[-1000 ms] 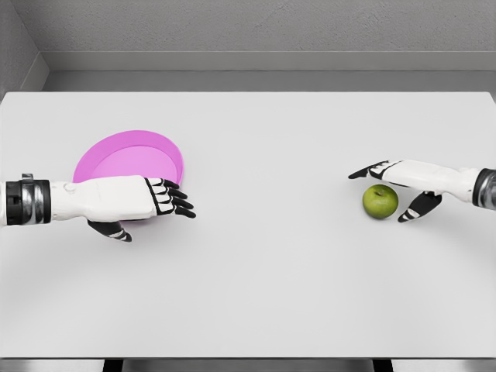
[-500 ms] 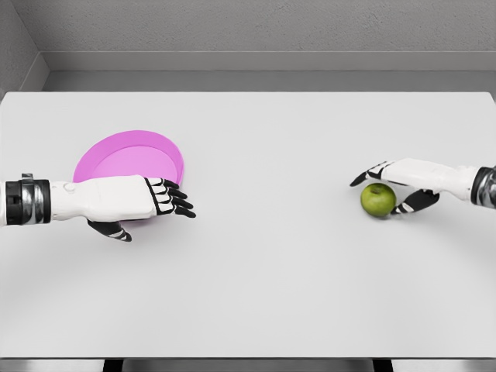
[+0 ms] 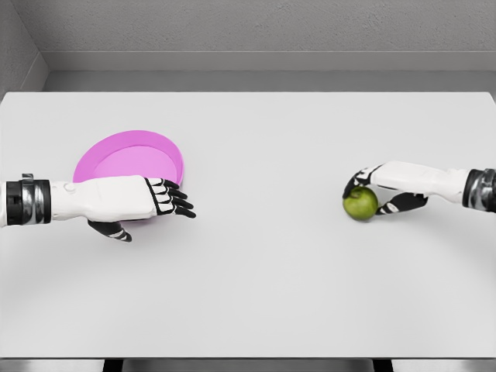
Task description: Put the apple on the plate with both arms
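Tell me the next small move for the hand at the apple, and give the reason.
Probably lift the apple slightly off the table. The right hand is curled around it, fingers over the top and thumb below, so the grasp looks set. The pink plate lies far across the table, partly behind the left hand, so the apple must come up before travelling.

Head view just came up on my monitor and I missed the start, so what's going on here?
The right hand is closed around a green apple on the right side of the white table. The left hand lies with fingers extended at the near edge of the pink plate, which holds nothing. The apple is far from the plate.
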Robot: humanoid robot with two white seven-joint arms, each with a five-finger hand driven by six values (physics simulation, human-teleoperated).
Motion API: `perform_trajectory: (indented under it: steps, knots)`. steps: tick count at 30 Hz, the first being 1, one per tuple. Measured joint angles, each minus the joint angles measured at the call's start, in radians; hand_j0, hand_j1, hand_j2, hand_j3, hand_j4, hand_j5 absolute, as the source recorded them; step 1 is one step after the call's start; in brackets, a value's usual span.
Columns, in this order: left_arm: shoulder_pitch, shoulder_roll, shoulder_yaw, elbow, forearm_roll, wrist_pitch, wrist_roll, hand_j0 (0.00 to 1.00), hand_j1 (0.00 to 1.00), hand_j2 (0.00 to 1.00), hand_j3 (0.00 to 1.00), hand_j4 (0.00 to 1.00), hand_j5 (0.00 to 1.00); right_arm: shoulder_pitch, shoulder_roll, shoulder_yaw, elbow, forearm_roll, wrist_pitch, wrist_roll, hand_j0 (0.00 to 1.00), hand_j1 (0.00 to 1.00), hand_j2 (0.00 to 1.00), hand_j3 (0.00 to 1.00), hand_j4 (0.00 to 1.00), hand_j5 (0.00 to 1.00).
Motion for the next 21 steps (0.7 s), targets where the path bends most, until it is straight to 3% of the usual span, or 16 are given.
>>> perform_trajectory:
  steps: [4, 8, 9, 10, 15, 17, 19, 21]
  knots:
    - [0.000, 0.000, 0.000, 0.000, 0.000, 0.000, 0.000, 1.00, 1.00, 1.00, 1.00, 1.00, 1.00, -0.081, 0.020, 0.075, -0.052, -0.111, -0.006, 0.000, 0.60, 0.60, 0.60, 0.60, 0.60, 0.60]
    - [0.000, 0.000, 0.000, 0.000, 0.000, 0.000, 0.000, 1.00, 1.00, 1.00, 1.00, 1.00, 1.00, -0.133, 0.106, 0.140, -0.090, -0.151, 0.008, 0.000, 0.63, 0.63, 0.63, 0.63, 0.63, 0.63]
    - [0.000, 0.000, 0.000, 0.000, 0.000, 0.000, 0.000, 1.00, 1.00, 1.00, 1.00, 1.00, 1.00, -0.143, 0.119, 0.144, -0.087, -0.154, 0.011, 0.000, 0.76, 0.76, 0.76, 0.76, 0.76, 0.76]
    - [0.000, 0.000, 0.000, 0.000, 0.000, 0.000, 0.000, 1.00, 1.00, 1.00, 1.00, 1.00, 1.00, -0.140, 0.129, 0.129, -0.074, -0.154, 0.011, 0.000, 1.00, 1.00, 1.00, 1.00, 1.00, 1.00]
    - [-0.001, -0.005, -0.001, 0.000, 0.000, 0.000, -0.001, 1.00, 1.00, 1.00, 1.00, 1.00, 1.00, -0.104, 0.098, -0.065, -0.006, -0.154, -0.004, 0.000, 1.00, 1.00, 1.00, 1.00, 1.00, 1.00]
    - [-0.092, -0.032, -0.033, 0.000, 0.002, 0.001, -0.017, 1.00, 1.00, 1.00, 1.00, 1.00, 1.00, -0.094, 0.082, -0.098, 0.006, -0.154, -0.007, 0.000, 1.00, 1.00, 1.00, 1.00, 1.00, 1.00]
    - [-0.223, -0.091, -0.098, 0.000, 0.002, 0.001, -0.033, 1.00, 1.00, 1.00, 1.00, 1.00, 1.00, -0.083, 0.054, -0.120, 0.028, -0.156, -0.008, 0.000, 1.00, 1.00, 1.00, 1.00, 1.00, 1.00]
    - [-0.264, -0.164, -0.148, 0.007, 0.001, 0.001, -0.056, 1.00, 1.00, 1.00, 1.00, 1.00, 1.00, -0.045, 0.020, -0.154, 0.046, -0.155, -0.009, 0.001, 1.00, 1.00, 1.00, 1.00, 1.00, 1.00]
